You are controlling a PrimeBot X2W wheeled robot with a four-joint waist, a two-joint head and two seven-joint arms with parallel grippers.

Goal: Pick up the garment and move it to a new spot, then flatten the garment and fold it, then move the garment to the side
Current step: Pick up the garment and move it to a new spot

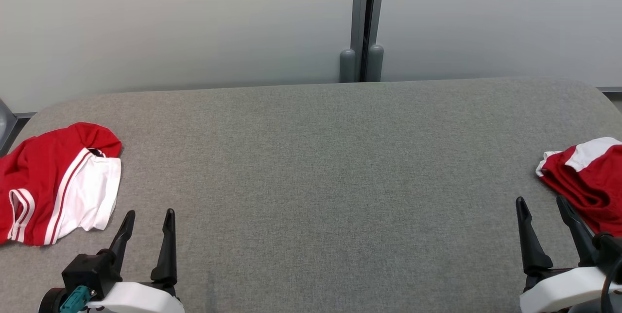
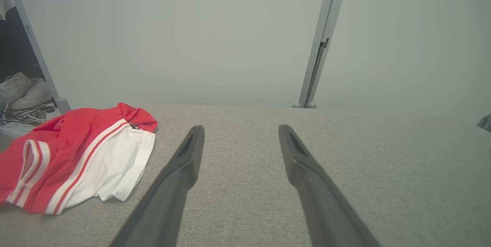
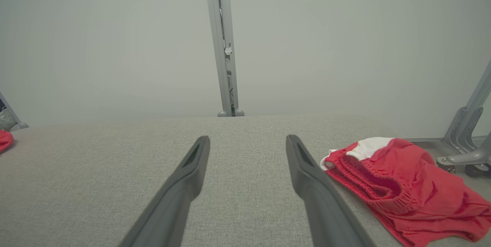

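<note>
Both pincers wait low at the bottom of the head view with nothing in them: the left pincer (image 1: 149, 213) at the lower left and the right pincer (image 1: 540, 199) at the lower right, each with its two dark fingers spread wide and pointing up the frame. This looks like a ready pose, with the middle of the table (image 1: 316, 157) left free as working room. Two red and white pieces sit at opposite edges. A crumpled garment (image 1: 588, 177), its gathered waistband showing in the right wrist view, lies at the right edge just beside the right pincer. It is probably not the one to pick up, though it is bunched and close at hand. A striped garment (image 1: 53, 186) lies in a flatter bundle at the left edge, near the left pincer but apart from it, and is probably the one to pick up. The table is covered in plain grey woven fabric with rounded far corners. Behind it stands a pale, featureless wall (image 1: 170, 21) split by a grey post (image 1: 362, 21). The left wrist view shows pale shoes (image 2: 23, 91) on the floor at its left edge, and the right wrist view shows a metal frame (image 3: 464, 151) at its right.
</note>
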